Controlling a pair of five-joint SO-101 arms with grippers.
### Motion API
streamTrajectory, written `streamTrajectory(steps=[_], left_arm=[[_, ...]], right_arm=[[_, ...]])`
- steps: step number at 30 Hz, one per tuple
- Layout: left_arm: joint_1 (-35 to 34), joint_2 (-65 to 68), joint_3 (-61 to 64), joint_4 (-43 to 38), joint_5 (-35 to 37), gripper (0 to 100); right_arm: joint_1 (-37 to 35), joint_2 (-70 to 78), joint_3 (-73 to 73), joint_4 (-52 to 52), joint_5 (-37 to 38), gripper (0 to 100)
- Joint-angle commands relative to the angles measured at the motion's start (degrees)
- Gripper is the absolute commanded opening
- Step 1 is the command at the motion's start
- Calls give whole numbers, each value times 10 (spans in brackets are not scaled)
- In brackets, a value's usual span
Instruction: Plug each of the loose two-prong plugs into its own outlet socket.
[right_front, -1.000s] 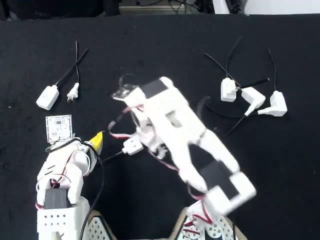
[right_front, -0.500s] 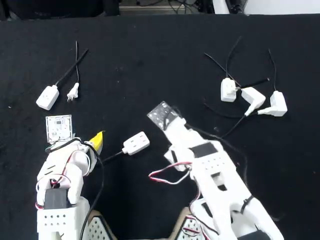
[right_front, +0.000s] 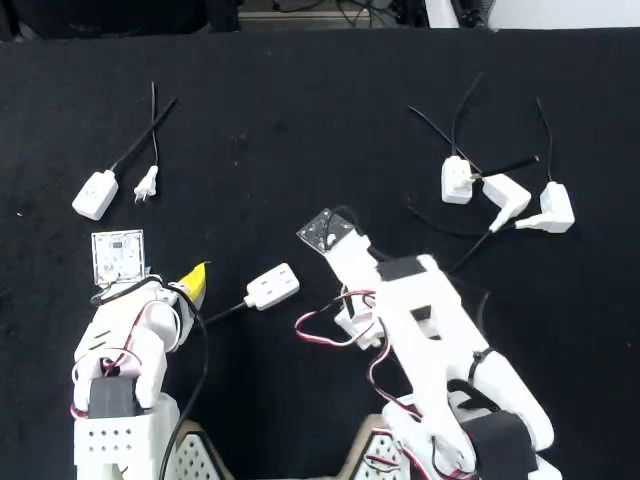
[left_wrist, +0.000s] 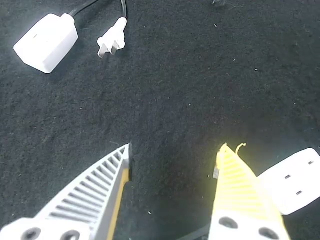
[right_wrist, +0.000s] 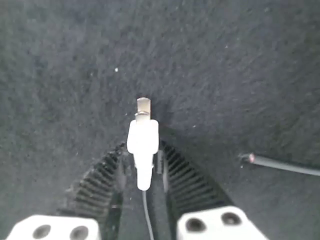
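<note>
My right gripper (right_wrist: 141, 146) is shut on a small white two-prong plug (right_wrist: 143, 137), whose prongs point away over the black mat. From above, the right arm (right_front: 420, 300) stands at the near middle, just right of a white outlet socket (right_front: 272, 286). My left gripper (left_wrist: 175, 148) hangs open with nothing in it, its yellow finger (right_front: 193, 280) just left of that socket (left_wrist: 292, 180). Farther off at the left lie another socket (right_front: 96, 194) and a loose plug (right_front: 146, 184), both also ahead of the left gripper as socket (left_wrist: 45, 35) and plug (left_wrist: 111, 44).
At the far right, three white sockets (right_front: 457, 180), (right_front: 505, 195), (right_front: 553, 208) lie close together with black cords trailing away. A black cable end (right_wrist: 250, 158) lies beside the right gripper. A square circuit board (right_front: 118, 255) sits on the left arm.
The right arm has moved aside from over the middle socket and down toward the mat, then shifted slightly. The left arm has not moved.
</note>
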Motion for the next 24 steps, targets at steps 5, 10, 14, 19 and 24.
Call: streamTrajectory(steps=[5,10,14,19,24], left_arm=[[-6,-4,-8,-5,1,271],[-6,-4,-8,-5,1,271],[-6,-4,-8,-5,1,271],[-6,-4,-8,-5,1,271],[-6,-4,-8,-5,1,271]], right_arm=[[5,7,-10,-2,5,43],[7,7,-2,-2,5,43],[7,7,-3,0,5,43],[4,7,10,-2,6,92],[7,6,12,-2,18,80]])
